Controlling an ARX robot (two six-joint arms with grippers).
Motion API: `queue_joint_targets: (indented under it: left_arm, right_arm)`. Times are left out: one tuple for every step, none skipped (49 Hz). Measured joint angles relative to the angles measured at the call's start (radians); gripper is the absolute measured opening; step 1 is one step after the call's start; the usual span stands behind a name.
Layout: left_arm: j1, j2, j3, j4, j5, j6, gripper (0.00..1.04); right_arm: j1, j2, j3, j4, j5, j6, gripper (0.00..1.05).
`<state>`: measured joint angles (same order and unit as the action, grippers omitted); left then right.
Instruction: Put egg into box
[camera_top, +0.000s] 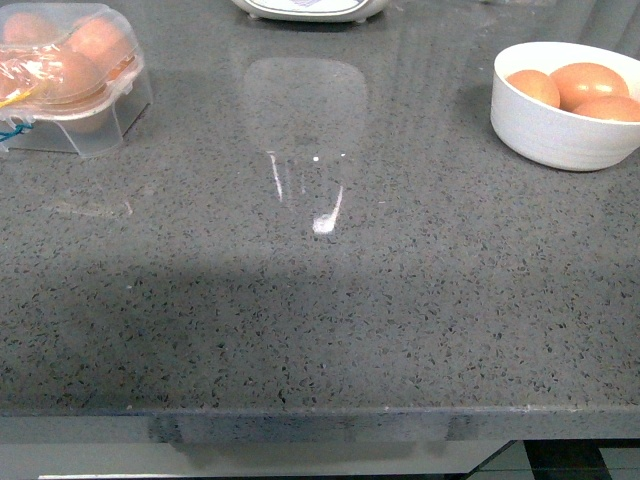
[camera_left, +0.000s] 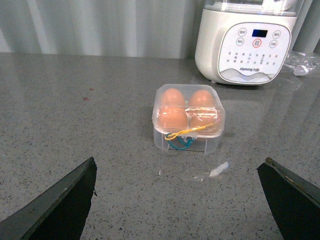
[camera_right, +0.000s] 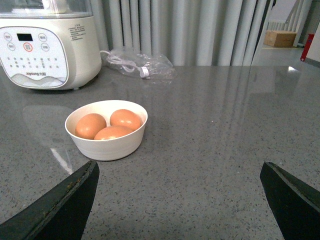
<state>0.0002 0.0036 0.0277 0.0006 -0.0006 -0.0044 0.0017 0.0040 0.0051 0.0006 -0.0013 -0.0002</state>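
Note:
The box (camera_top: 70, 85), a clear plastic egg carton with its lid down, sits at the far left of the counter; it holds several brown eggs and has a blue and yellow tie at its front. It also shows in the left wrist view (camera_left: 188, 117). Three brown eggs, one of them the egg (camera_top: 586, 82), lie in a white bowl (camera_top: 550, 130) at the far right, also in the right wrist view (camera_right: 107, 145). My left gripper (camera_left: 177, 200) is open and empty, short of the box. My right gripper (camera_right: 180, 200) is open and empty, short of the bowl. Neither arm shows in the front view.
A white kitchen appliance (camera_left: 245, 40) stands at the back of the counter (camera_top: 320, 300), also in the right wrist view (camera_right: 45, 45). A clear bag with a cable (camera_right: 140, 65) lies behind the bowl. A small white light reflection shows on the counter in front of the box.

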Motion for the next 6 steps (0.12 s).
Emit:
queue_joint_targets:
  left_arm:
    - [0.000,0.000,0.000,0.000,0.000,0.000,0.98]
    - [0.000,0.000,0.000,0.000,0.000,0.000,0.98]
    - [0.000,0.000,0.000,0.000,0.000,0.000,0.98]
    - [0.000,0.000,0.000,0.000,0.000,0.000,0.98]
    - [0.000,0.000,0.000,0.000,0.000,0.000,0.98]
    - [0.000,0.000,0.000,0.000,0.000,0.000,0.98]
  right_arm:
    - [0.000,0.000,0.000,0.000,0.000,0.000,0.98]
    - [0.000,0.000,0.000,0.000,0.000,0.000,0.98]
    - [0.000,0.000,0.000,0.000,0.000,0.000,0.98]
    - [0.000,0.000,0.000,0.000,0.000,0.000,0.98]
    - [0.000,0.000,0.000,0.000,0.000,0.000,0.98]
    - [0.000,0.000,0.000,0.000,0.000,0.000,0.98]
